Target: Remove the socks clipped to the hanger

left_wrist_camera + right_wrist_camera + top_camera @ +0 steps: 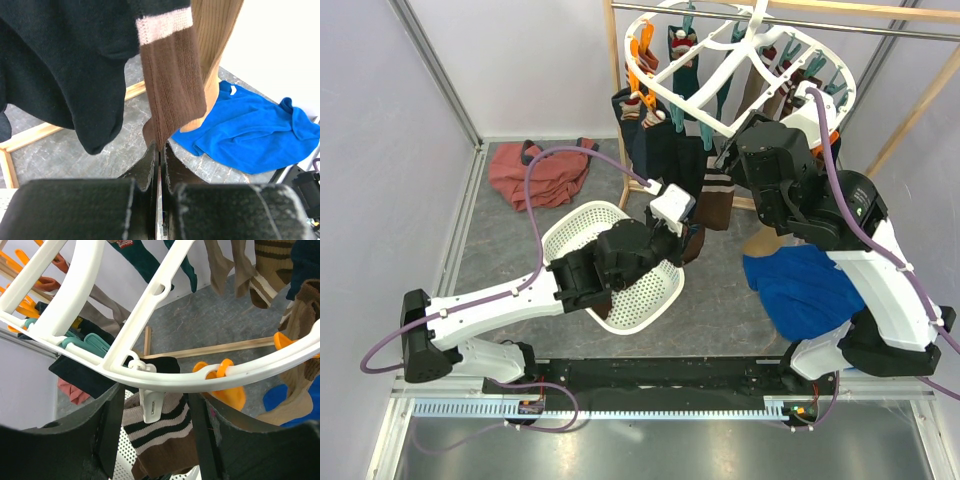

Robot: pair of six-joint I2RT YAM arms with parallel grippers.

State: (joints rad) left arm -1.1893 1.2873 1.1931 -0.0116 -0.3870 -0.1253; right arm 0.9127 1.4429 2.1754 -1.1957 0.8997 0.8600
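Observation:
The white oval hanger (720,75) hangs from the rail, with socks (655,150) dangling from its orange and teal clips. My left gripper (685,240) is shut on the toe end of a brown sock (172,90) with a cream band; the sock runs down into the closed jaws of that gripper (160,148). A black sock (60,65) hangs just left of it. My right gripper (152,420) is open under the hanger's ring (210,377), its fingers (107,425) either side of a white clip (152,407) that holds the brown sock's striped cuff (160,432).
A white perforated basket (582,228) sits on the floor under my left arm. A rust-red garment (535,175) lies at the back left, and a blue cloth (805,285) lies by my right arm. The wooden rail frame (910,100) stands behind the hanger.

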